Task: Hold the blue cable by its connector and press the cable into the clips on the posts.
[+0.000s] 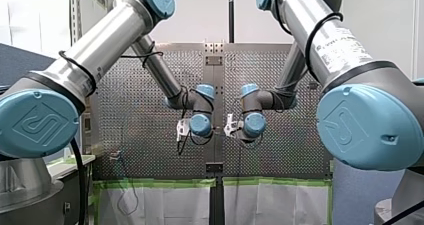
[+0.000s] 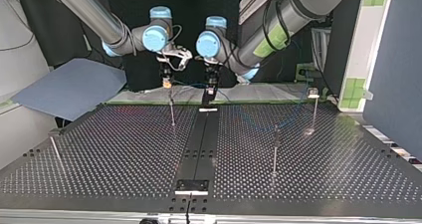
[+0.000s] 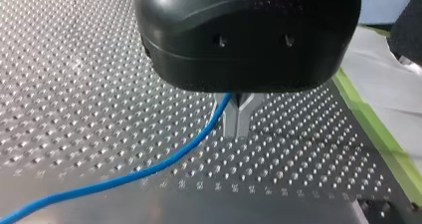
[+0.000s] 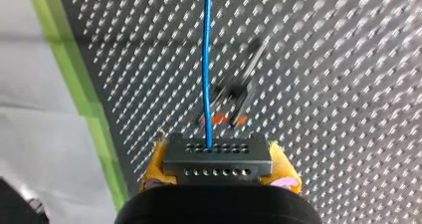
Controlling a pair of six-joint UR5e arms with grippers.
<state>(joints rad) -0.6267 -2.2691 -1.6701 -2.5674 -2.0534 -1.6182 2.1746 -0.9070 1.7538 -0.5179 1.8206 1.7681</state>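
In the right wrist view my right gripper (image 4: 219,176), with yellow pads (image 4: 158,163), is shut on the black perforated connector (image 4: 218,160). The blue cable (image 4: 207,59) runs straight ahead out of the connector. Just under it stands a thin post with a dark clip (image 4: 233,95). In the left wrist view my left gripper (image 3: 238,115) has its grey metal fingers shut on the blue cable (image 3: 149,170), which trails away over the plate. In the top view my right gripper (image 2: 167,82) hangs above a post (image 2: 172,113), and my left gripper (image 2: 210,88) is close beside it.
More thin posts rise from the perforated table (image 2: 124,149): one in the middle right (image 2: 275,147), one at the far right (image 2: 313,104), one leaning at the near left (image 2: 55,152). A green-taped edge (image 3: 378,134) with white sheeting borders the plate.
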